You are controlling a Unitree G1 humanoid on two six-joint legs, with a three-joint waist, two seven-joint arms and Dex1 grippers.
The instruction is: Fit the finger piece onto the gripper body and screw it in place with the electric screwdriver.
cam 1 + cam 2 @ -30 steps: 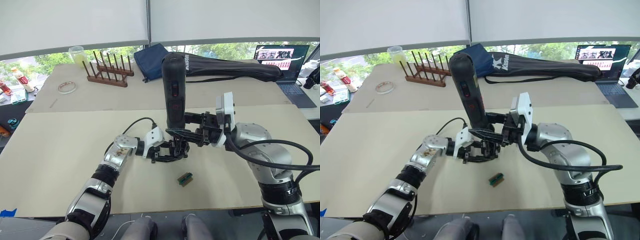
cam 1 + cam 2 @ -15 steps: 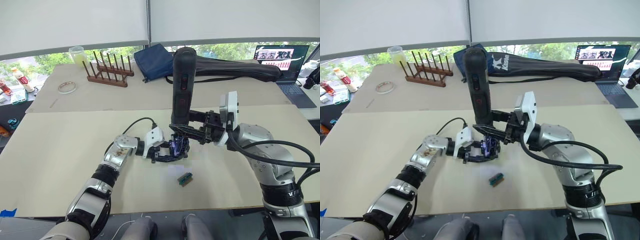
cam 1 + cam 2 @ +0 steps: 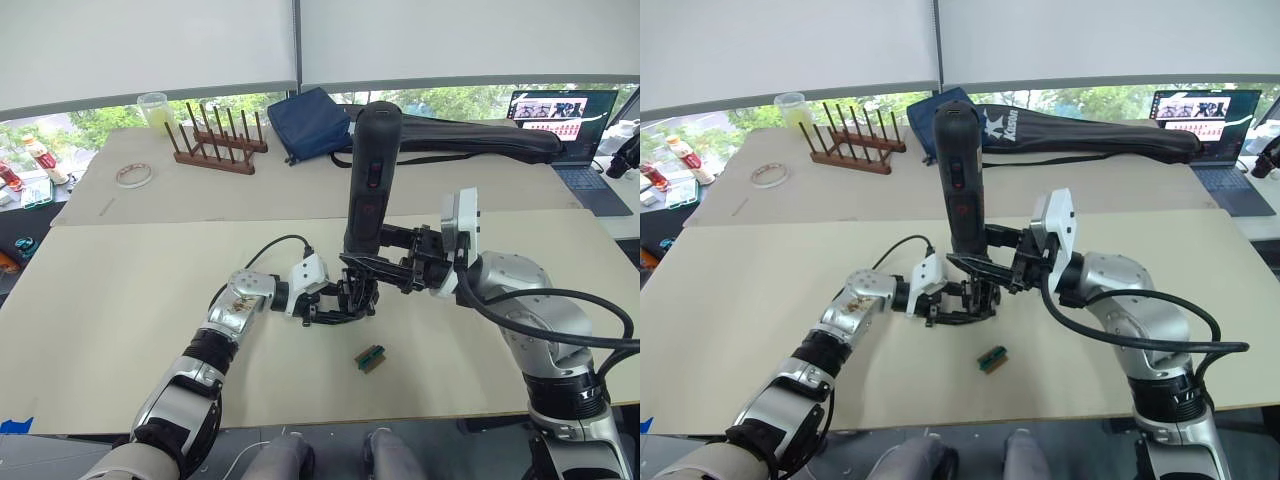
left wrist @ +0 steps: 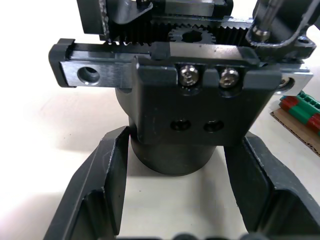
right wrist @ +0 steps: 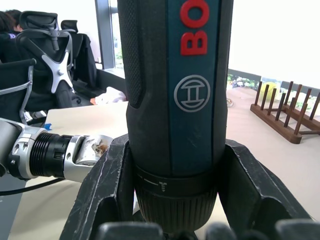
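The left gripper (image 3: pixel 345 300) clamps the gripper body (image 4: pixel 192 100) on the table (image 3: pixel 120 290) — bracing it, likely, against the driving torque. Directly above the body, the right gripper (image 3: pixel 385 268) is closed round the upright screwdriver (image 3: pixel 370 180), tip down toward it. A green block (image 3: pixel 371 356) lies near the body.

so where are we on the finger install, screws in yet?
Done: left gripper is shut on the gripper body, holding it on the table. Two screw heads sit in its front block, above two unfilled holes.

In hand: right gripper is shut on the electric screwdriver, upright over the body. Whether the bit is engaged is hidden.

Left: driving and confirming the screws; seating of the finger piece can't be judged.
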